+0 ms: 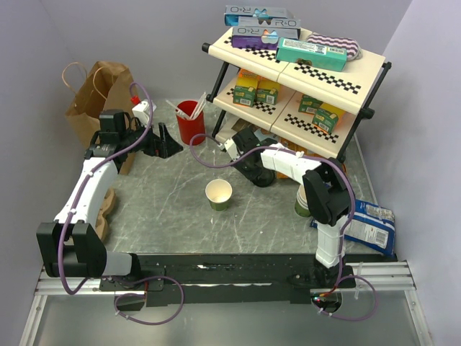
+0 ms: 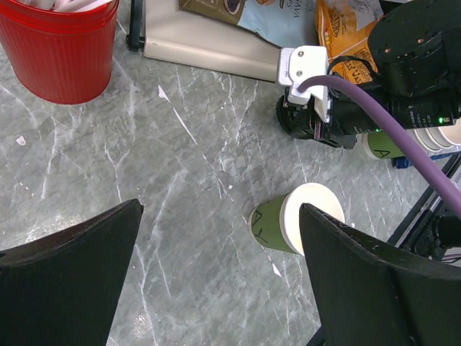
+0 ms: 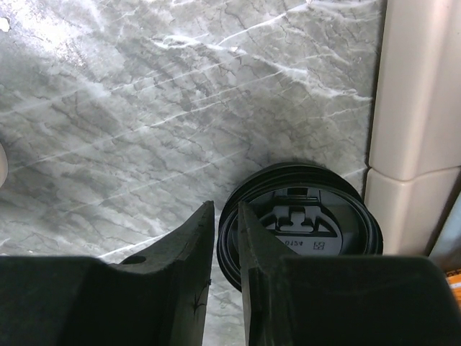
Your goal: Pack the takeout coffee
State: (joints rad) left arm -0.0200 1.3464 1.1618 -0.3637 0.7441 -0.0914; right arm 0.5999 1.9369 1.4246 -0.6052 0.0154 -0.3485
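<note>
No lidded takeout coffee shows in these views. A single lidless green cup (image 1: 218,194) (image 2: 277,220) with a tan inside stands upright mid-table. My right gripper (image 1: 245,155) (image 3: 227,216) is low by the shelf's foot. Its fingers are narrowed on the rim of a black plastic lid (image 3: 302,223), one finger outside the rim and one inside. The lid lies on top of other black lids (image 1: 263,177) on the table. My left gripper (image 1: 169,148) (image 2: 220,274) hangs open above bare table left of the cup, with nothing between its fingers.
A red cup (image 1: 191,121) (image 2: 61,47) with sticks stands at the back. A brown paper bag (image 1: 97,97) sits far left. The three-tier shelf (image 1: 317,72) with boxes fills the back right. A stack of green cups (image 1: 302,203) and a blue snack bag (image 1: 369,227) lie at right.
</note>
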